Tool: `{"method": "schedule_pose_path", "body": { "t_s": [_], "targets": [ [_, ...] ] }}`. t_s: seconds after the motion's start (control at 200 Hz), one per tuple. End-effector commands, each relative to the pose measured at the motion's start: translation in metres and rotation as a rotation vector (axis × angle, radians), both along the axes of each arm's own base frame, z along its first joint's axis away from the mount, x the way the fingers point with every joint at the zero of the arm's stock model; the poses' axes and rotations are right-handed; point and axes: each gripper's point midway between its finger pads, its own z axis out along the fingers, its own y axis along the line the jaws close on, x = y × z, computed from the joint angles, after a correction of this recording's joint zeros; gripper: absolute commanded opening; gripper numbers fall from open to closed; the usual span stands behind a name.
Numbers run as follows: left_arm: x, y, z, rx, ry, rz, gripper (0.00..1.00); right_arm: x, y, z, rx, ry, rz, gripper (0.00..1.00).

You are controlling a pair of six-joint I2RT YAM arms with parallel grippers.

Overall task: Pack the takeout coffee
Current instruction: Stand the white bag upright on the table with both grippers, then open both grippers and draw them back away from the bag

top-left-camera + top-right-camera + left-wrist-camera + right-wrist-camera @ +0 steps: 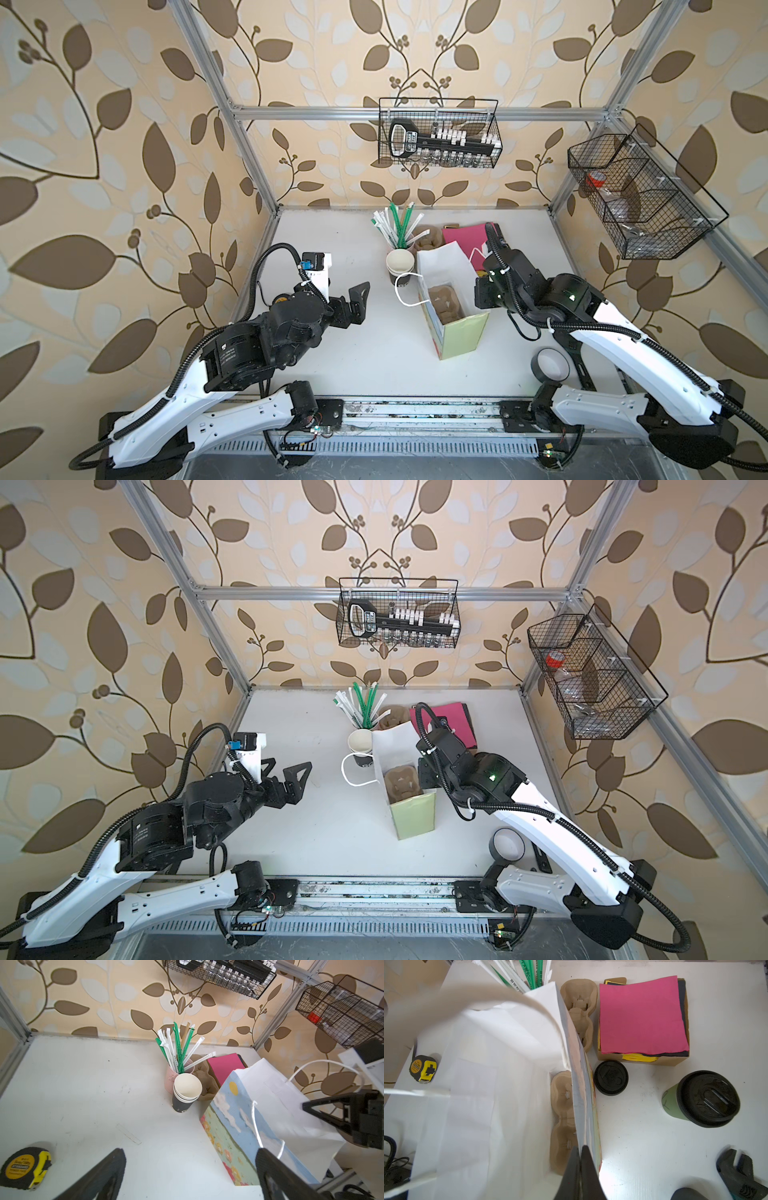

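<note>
One takeout coffee [702, 1099], end effector [580, 1149] pinching bag [477, 1084], right wrist only

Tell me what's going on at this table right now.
Two robot arms are packing a takeout order. The right gripper is shut on the side wall of the paper bag, apparently holding it open; a cardboard cup carrier sits inside. The left gripper is open and empty, off to the bag's side. The takeout coffee stands on the table outside the bag, not yet packed.
</note>
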Motion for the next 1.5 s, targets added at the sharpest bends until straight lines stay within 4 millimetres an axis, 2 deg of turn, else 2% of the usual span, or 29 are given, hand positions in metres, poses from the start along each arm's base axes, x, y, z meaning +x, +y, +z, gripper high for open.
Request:
{"method": "schedule_pose_path", "body": {
  "t_s": [0.0,0.13,0.245,0.32,0.44,0.555,0.71,0.81,0.895,1.015,1.09,1.145,1.31,1.439,1.494],
  "targets": [
    [0.011,0.001,-0.001,0.084,-0.038,0.039,0.99,0.002,-0.003,-0.017,-0.022,0.046,0.016,0.05],
    [0.015,-0.002,-0.005,0.108,-0.048,0.045,0.99,0.003,-0.002,-0.017,-0.006,0.045,0.026,0.14],
    [0.018,-0.002,-0.009,0.135,-0.052,0.058,0.99,0.004,-0.004,-0.021,-0.018,0.062,0.031,0.26],
    [0.020,0.000,-0.014,0.153,-0.051,0.068,0.99,0.004,-0.007,-0.019,-0.027,0.057,0.026,0.39],
    [0.021,0.001,-0.021,0.163,-0.051,0.075,0.99,0.004,-0.010,-0.001,-0.009,0.021,0.022,0.55],
    [0.023,0.003,-0.025,0.169,-0.056,0.083,0.99,0.006,-0.012,0.019,0.010,-0.008,0.023,0.66],
    [0.027,0.004,-0.034,0.183,-0.034,0.087,0.99,0.003,-0.007,0.042,0.060,-0.036,0.062,0.74],
    [0.030,0.004,-0.041,0.192,-0.022,0.091,0.99,0.000,-0.008,0.061,0.099,-0.067,0.059,0.75],
    [0.032,0.003,-0.047,0.198,-0.006,0.091,0.99,-0.001,-0.022,0.077,0.113,-0.103,0.002,0.77],
    [0.034,-0.001,-0.056,0.205,0.026,0.087,0.99,0.006,-0.058,0.088,0.115,-0.120,-0.137,0.77],
    [0.036,0.001,-0.061,0.211,0.051,0.104,0.99,0.013,-0.076,0.088,0.150,-0.115,-0.203,0.78],
    [0.037,0.003,-0.063,0.208,0.065,0.112,0.99,0.018,-0.090,0.086,0.179,-0.107,-0.248,0.82],
    [0.040,0.006,-0.065,0.168,0.106,0.129,0.99,0.034,-0.120,0.068,0.229,-0.058,-0.340,0.85],
    [0.044,0.013,-0.077,0.116,0.218,0.150,0.99,0.041,-0.144,0.036,0.212,0.021,-0.438,0.89],
    [0.045,0.017,-0.085,0.092,0.272,0.167,0.99,0.042,-0.148,0.020,0.199,0.064,-0.460,0.90]
  ]
}}
